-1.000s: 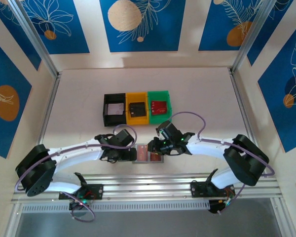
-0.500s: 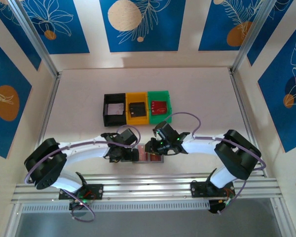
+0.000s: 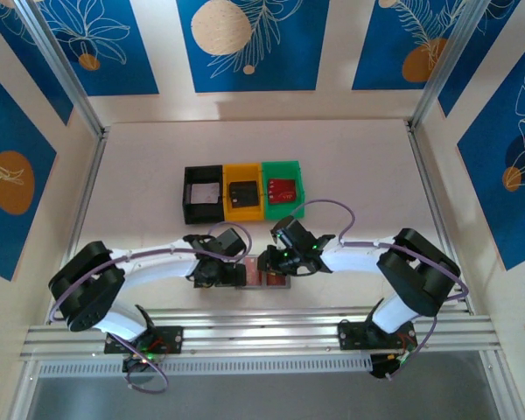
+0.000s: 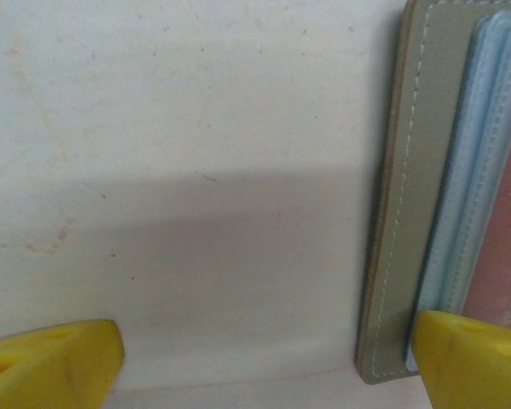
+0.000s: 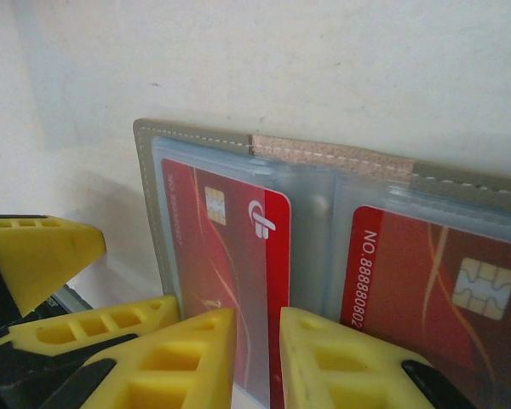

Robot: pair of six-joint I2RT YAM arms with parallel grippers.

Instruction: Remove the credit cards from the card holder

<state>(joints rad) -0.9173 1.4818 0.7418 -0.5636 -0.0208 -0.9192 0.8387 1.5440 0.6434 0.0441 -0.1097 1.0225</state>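
The grey card holder (image 3: 271, 280) lies open and flat on the table near the front edge, between my two grippers. Two red credit cards sit in its pale blue pockets, one on the left (image 5: 230, 247) and one on the right (image 5: 426, 290). My right gripper (image 5: 257, 317) points down over the left card's right edge. Its jaws are nearly together with only a thin slit, and they hold nothing. My left gripper (image 4: 264, 362) is wide open at the holder's left edge (image 4: 409, 213), with one fingertip (image 4: 473, 354) over that edge and the other over bare table.
Behind the holder stand three joined bins. The black bin (image 3: 203, 194) has a pale card, the yellow bin (image 3: 243, 193) a dark card, and the green bin (image 3: 283, 189) a red card. The aluminium rail (image 3: 262, 328) runs just in front of the holder.
Both grippers have come down a little at the holder: the left one at its left edge, and the right one over the left card. The holder has not moved.
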